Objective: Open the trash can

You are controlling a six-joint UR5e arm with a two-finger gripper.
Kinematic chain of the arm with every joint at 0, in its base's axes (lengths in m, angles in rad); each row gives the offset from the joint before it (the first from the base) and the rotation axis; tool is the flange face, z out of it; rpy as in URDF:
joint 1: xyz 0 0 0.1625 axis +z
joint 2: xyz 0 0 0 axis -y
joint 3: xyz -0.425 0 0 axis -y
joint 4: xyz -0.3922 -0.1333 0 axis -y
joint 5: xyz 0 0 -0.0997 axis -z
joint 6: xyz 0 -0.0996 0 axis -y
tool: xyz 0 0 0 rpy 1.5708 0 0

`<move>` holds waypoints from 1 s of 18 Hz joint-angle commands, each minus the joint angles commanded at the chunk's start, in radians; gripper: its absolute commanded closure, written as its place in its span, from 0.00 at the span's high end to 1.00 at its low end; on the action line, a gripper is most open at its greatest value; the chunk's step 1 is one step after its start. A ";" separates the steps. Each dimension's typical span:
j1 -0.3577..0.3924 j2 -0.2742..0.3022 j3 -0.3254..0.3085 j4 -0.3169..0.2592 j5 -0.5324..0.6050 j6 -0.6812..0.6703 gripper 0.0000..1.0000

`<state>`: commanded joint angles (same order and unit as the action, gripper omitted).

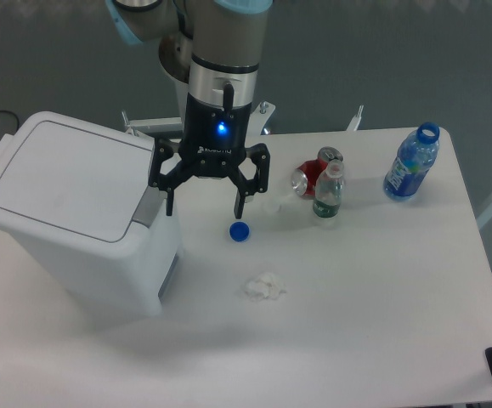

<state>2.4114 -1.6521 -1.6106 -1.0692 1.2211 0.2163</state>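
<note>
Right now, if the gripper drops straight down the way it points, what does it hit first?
Hard to judge depth from one view. The open gripper points down beside the trash can; its left finger looks likeliest to meet the grey push-button tab, the other the bare table.

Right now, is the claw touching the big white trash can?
Cannot tell. In the one camera view, the open gripper has its left fingertip overlapping the trash can's grey button edge, but one angle shows neither contact nor gap.
</note>
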 joint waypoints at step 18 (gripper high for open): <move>0.051 0.005 -0.040 -0.012 -0.140 -0.031 1.00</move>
<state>2.4620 -1.6475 -1.6506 -1.0815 1.0815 0.1856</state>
